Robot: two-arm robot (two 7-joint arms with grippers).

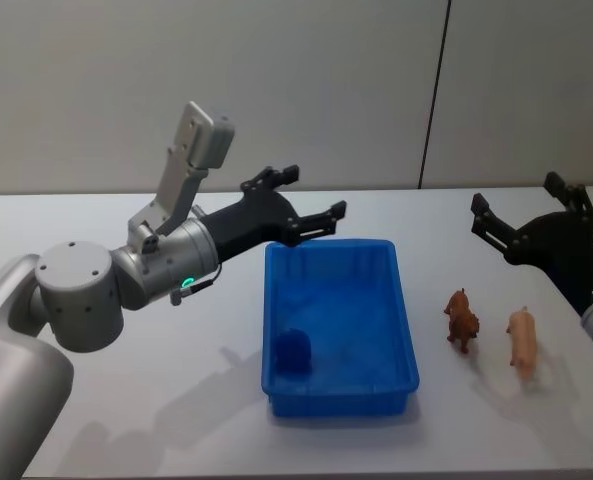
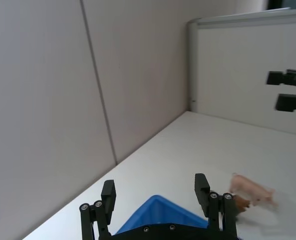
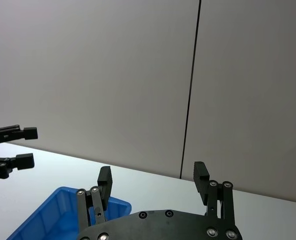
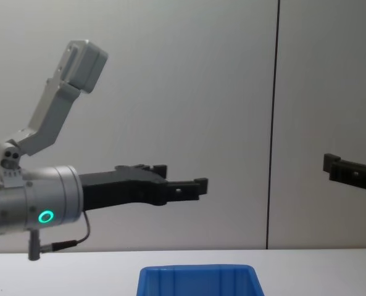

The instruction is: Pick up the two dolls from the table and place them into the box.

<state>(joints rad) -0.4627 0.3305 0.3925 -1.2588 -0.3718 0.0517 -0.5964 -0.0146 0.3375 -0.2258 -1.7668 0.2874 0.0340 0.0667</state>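
Two animal dolls stand on the white table (image 1: 176, 410) right of the box: a brown one (image 1: 462, 318) and a pink pig (image 1: 522, 340). The left wrist view shows the pig (image 2: 252, 189) and the brown doll (image 2: 241, 203) too. The blue box (image 1: 341, 330) sits mid-table. My left gripper (image 1: 313, 192) hovers open and empty above the box's far left corner (image 2: 157, 212). My right gripper (image 1: 516, 195) hangs open and empty in the air behind the dolls, well above the table. Its wrist view shows the fingers (image 3: 201, 172) spread and the box (image 3: 53, 215) below.
A small dark blue object (image 1: 293, 350) lies in the box's near left corner. A grey panelled wall with a dark seam (image 1: 434, 95) runs behind the table. Bare tabletop lies left of the box and in front of it.
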